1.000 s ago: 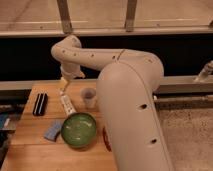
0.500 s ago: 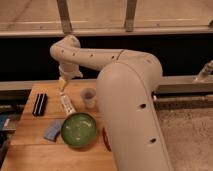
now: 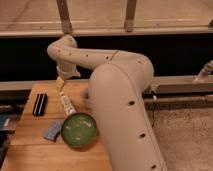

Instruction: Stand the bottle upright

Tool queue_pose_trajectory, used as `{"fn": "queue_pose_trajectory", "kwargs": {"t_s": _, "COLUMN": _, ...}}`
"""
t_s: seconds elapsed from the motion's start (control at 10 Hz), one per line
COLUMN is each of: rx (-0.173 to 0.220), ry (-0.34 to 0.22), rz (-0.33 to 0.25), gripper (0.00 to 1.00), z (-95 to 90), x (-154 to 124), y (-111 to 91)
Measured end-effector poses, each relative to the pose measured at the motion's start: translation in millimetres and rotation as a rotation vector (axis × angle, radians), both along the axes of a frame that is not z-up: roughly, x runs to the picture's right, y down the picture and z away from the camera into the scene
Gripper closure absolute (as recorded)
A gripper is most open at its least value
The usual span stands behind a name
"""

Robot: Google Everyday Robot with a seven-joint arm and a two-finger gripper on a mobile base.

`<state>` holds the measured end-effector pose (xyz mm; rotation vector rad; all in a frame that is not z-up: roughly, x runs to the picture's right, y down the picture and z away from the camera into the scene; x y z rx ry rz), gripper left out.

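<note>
Tool (image 3: 61, 83) hovers above far end of bottle (image 3: 66, 105), lying flat on surface (image 3: 30, 145) beside green bowl (image 3: 79, 130); whether tool open or closed, cannot tell. Approach step, judging by position; next: descend, grasp, tilt upright.

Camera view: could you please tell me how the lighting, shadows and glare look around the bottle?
In the camera view the light is warm and diffuse: no hard shadows on the table, only a faint sheen on the green bowl, and the pale bottle, lying near the gripper, stands out against the wood; the wall behind is dark.
</note>
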<state>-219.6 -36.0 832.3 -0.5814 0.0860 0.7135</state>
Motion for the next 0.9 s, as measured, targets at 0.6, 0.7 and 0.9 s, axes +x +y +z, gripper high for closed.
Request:
{"fn": "queue_pose_trajectory", "kwargs": {"t_s": 0.6, "rx": -0.082, "ry": -0.003, "rz": 0.005, "gripper": 0.2, "z": 50.0, "x": -29, "y": 14}}
{"fn": "queue_pose_trajectory", "kwargs": {"t_s": 0.7, "rx": -0.091, "ry": 0.003, "rz": 0.015, "gripper": 0.2, "z": 55.4, "x": -30, "y": 17}}
{"fn": "queue_pose_trajectory", "kwargs": {"t_s": 0.9, "rx": -0.116, "ry": 0.01, "rz": 0.036, "gripper": 0.2, "z": 68.9, "x": -33, "y": 25}}
